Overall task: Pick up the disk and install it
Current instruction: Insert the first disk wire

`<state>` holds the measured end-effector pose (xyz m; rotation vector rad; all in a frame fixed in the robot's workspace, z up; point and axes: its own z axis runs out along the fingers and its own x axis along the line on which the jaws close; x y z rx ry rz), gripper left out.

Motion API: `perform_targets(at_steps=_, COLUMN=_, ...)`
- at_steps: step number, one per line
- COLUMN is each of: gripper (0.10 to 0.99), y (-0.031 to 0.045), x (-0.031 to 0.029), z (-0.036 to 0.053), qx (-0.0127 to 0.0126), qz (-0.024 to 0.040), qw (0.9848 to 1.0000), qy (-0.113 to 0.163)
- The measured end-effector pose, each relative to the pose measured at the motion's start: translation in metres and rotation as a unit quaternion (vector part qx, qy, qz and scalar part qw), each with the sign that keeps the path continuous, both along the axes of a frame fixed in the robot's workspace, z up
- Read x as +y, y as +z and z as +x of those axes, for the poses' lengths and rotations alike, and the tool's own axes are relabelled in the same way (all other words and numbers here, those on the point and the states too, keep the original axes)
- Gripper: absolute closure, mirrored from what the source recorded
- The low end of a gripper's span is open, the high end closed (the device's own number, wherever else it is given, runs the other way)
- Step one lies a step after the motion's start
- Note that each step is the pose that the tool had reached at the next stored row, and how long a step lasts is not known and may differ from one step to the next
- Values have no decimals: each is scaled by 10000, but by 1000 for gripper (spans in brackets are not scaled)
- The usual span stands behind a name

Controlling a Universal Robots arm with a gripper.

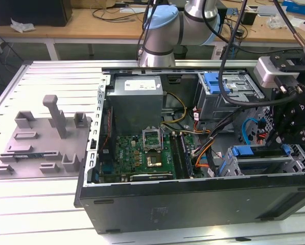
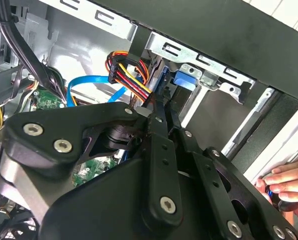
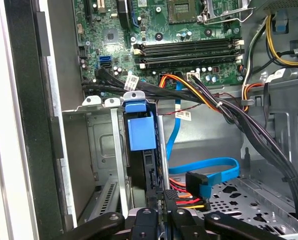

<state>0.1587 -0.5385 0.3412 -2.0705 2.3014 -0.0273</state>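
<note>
Black gripper (image 2: pixel 163 107) linkage, closest to the second wrist view: jaws drawn together, with nothing visible between them.

Item 1, the disk (image 3: pixel 140 131). Location: standing on edge in the drive cage (image 3: pixel 101 145), directly ahead of the jaws, which sit at its near end. Appearance: you see it edge-on, a dark narrow slab capped by a bright blue plastic carrier with a squared tab. The labelled face is turned away, so no label can be checked.

Step in hand, as judged: seating the disk in its slot. You will do this best by keeping the jaws in line with the slot, pressing squarely on the carrier and not on one corner, so the rails do not bind against the cage walls.

Item 2, blue flat cable (image 3: pixel 208 167), looping just beside the jaws. Keep it out of the slot's mouth.

Item 3, red, orange and yellow cable bundle (image 2: pixel 126 70), close beside the jaws, on the far side from the cage.

Item 4, motherboard (image 3: pixel 188 30), beyond the cage, ahead of the jaws.

Item 5, computer case (image 1: pixel 193 204), open, enclosing all of the above.

Item 6, a person's hand (image 2: pixel 283 182), beyond the case edge, behind the jaws. Mind it.

Item 7, grey fixture plate (image 1: pixel 40 143), on the surface (image 1: pixel 40 214), well apart from the jaws.
</note>
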Motion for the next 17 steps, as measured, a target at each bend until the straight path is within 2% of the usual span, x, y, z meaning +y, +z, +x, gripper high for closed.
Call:
perform_targets(at_steps=2, gripper=918, y=-1, x=0, z=0, qx=0, qz=1, qw=10000, qy=0)
perform_targets(at_steps=7, gripper=918, y=76, x=0, z=0, qx=0, qz=1, qw=10000, qy=0)
perform_targets(at_steps=17, gripper=918, y=86, x=-8, z=0, qx=0, qz=1, qw=10000, qy=0)
